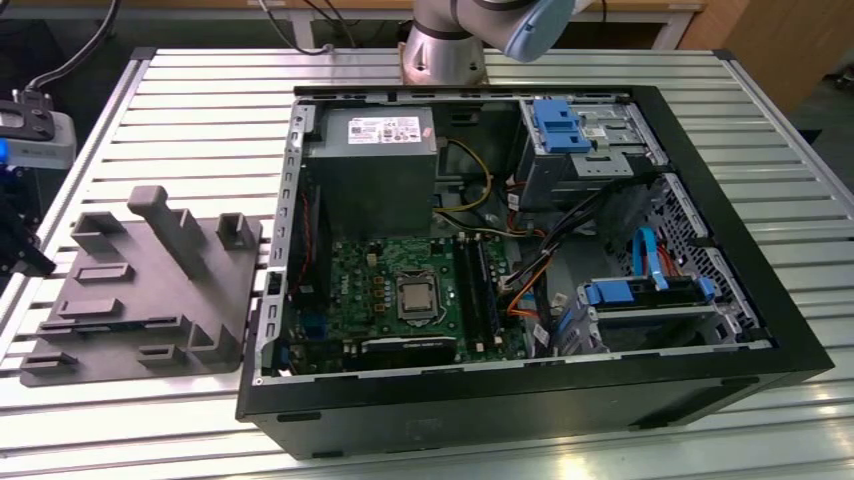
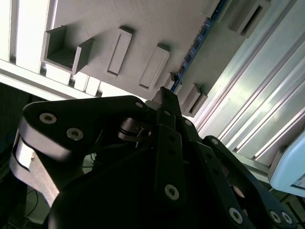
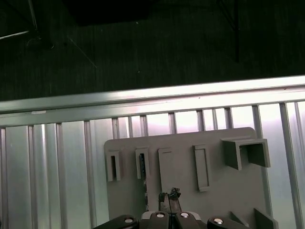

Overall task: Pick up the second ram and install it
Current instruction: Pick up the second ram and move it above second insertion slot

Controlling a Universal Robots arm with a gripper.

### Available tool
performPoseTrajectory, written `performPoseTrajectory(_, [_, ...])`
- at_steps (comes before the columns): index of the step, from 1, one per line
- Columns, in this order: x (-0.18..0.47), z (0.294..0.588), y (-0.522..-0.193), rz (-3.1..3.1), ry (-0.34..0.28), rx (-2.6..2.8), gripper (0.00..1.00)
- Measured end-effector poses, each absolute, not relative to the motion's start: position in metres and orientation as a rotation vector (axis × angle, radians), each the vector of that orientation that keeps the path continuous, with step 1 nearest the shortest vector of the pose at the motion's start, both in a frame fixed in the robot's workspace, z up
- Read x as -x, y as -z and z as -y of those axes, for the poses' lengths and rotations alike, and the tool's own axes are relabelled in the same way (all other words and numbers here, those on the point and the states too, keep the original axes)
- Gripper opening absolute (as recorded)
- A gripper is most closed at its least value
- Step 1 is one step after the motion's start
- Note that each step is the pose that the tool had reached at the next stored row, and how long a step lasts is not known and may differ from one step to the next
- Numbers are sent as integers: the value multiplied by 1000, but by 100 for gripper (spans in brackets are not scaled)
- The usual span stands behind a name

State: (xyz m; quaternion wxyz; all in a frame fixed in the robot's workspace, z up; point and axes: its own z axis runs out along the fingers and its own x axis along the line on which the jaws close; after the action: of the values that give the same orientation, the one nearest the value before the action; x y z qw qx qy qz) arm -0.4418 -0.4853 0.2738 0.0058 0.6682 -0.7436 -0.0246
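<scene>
- Second ram (image 2: 196, 45): apparently the thin strip standing edge-up in the grey tray (image 3: 183, 167), near the counter (image 3: 57, 162) edge, so it presents a graspable edge.
- Pincer (image 3: 168, 195) hovers above it, jaws together, empty.

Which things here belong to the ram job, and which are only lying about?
For the job: gripper, grey tray, motherboard sockets in the open case. The ram itself I cannot make out for sure.

Lying about: power supply, blue drive brackets, cables.
</scene>
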Motion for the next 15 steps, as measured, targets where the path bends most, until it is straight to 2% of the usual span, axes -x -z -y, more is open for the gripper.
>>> performPoseTrajectory(15, [442, 485, -269, 2319, 77, -2100, 11])
